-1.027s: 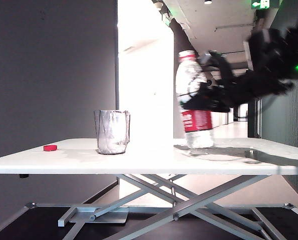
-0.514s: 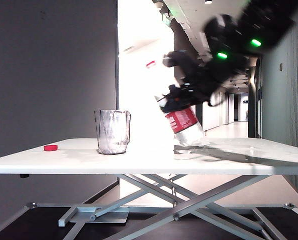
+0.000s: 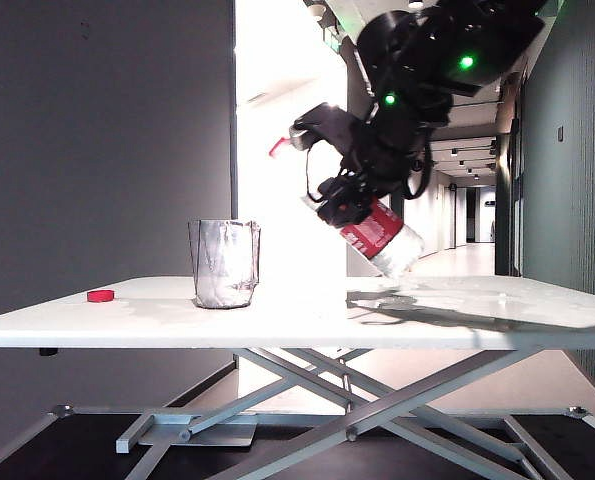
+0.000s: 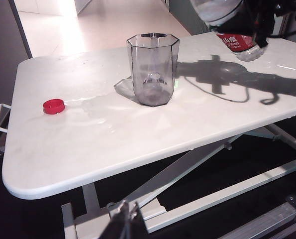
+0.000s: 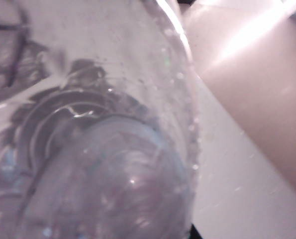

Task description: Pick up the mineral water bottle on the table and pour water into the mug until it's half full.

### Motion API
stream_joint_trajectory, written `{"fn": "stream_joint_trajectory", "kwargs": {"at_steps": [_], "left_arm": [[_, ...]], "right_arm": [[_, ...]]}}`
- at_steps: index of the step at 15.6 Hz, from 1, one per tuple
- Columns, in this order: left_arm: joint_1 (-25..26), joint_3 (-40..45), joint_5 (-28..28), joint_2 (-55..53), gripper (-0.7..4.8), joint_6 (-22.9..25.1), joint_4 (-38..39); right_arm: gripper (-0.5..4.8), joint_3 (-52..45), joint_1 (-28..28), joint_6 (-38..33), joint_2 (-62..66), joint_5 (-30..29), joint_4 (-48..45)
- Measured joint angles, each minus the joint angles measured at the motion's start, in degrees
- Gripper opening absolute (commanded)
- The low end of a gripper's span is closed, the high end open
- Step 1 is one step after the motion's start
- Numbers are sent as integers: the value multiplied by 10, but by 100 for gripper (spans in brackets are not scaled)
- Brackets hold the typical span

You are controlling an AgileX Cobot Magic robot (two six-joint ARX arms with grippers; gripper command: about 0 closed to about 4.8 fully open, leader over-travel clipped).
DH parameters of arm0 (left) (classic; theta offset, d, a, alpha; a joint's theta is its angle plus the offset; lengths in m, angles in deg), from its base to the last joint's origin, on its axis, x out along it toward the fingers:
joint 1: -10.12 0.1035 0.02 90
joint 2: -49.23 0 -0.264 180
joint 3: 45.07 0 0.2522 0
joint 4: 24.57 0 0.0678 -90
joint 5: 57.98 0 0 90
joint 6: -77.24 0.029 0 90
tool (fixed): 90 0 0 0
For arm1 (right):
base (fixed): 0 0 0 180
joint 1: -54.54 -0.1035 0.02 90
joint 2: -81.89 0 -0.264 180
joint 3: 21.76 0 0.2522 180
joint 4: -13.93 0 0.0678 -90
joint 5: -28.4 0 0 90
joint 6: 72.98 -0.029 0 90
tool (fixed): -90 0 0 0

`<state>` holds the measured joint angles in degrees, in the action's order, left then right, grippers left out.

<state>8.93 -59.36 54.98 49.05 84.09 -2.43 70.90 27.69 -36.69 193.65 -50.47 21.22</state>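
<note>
Lifted off the desk (image 3: 477,310) since a second ago, the bottle (image 3: 372,228) now hangs tilted in the air, its red neck ring toward the mug (image 3: 224,263) and its base lower, on the far side from the mug. From the exterior camera, the right gripper (image 3: 349,190) is clenched around the bottle's middle, above and to the right of the mug, which stands upright on the desk. A small red cap (image 3: 101,295) lies on the desk on the mug's other side, well apart.

From the left wrist camera, the mug (image 4: 152,69) looks empty, the cap (image 4: 53,106) lies near it, and the bottle's labelled base (image 4: 237,42) hovers beyond it. The left gripper (image 4: 126,219) is only a sliver at the bottom of the view, fingertips pressed together.

From the right wrist camera, the clear bottle (image 5: 88,139) fills the view, with droplets on its wall.
</note>
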Motion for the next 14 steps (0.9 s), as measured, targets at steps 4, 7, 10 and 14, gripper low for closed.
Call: {"fn": "stream_joint_trajectory", "kwargs": {"at_steps": [4,7,10,14], "left_arm": [[0,0,0,0,-5,0,0],[0,0,0,0,-5,0,0],[0,0,-1,0,-5,0,0],[0,0,-2,0,-5,0,0]], "right_arm": [[202,7,-27,68,7,43,-3],[202,26,-36,105,23,85,3],[202,39,-46,162,38,119,5],[202,39,-47,238,40,168,9]]}}
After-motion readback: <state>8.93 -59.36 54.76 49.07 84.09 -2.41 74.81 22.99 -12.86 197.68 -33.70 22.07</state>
